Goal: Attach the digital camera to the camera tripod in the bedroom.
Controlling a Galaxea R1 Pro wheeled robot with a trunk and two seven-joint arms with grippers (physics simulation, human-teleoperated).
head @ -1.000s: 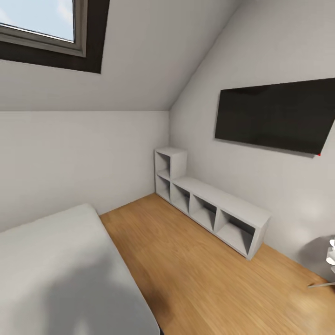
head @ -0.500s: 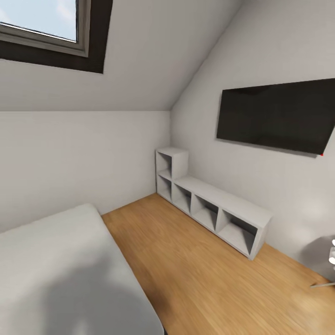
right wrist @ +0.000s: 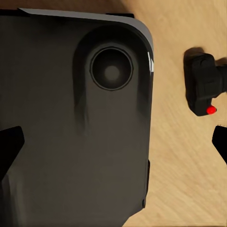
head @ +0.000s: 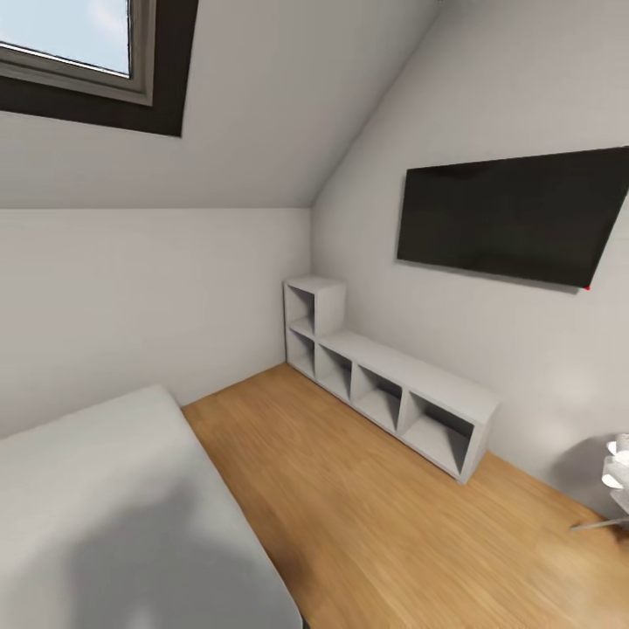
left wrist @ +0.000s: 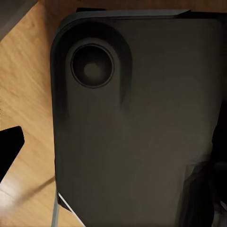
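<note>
Nothing attached yet: the camera (right wrist: 204, 90) lies on the floor (head: 367, 515), unheld. Right tool (right wrist: 113, 146) looks spread and empty; left tool's state I cannot tell.

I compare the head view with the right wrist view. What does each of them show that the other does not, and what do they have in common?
Head view: the bedroom with a white bed, white cube shelves, a black wall screen and a dark-framed skylight.

Right wrist view: the digital camera with its red button, a large dark robot panel, and the open right pincer holding nothing.

Both: the light wood floor.
</note>
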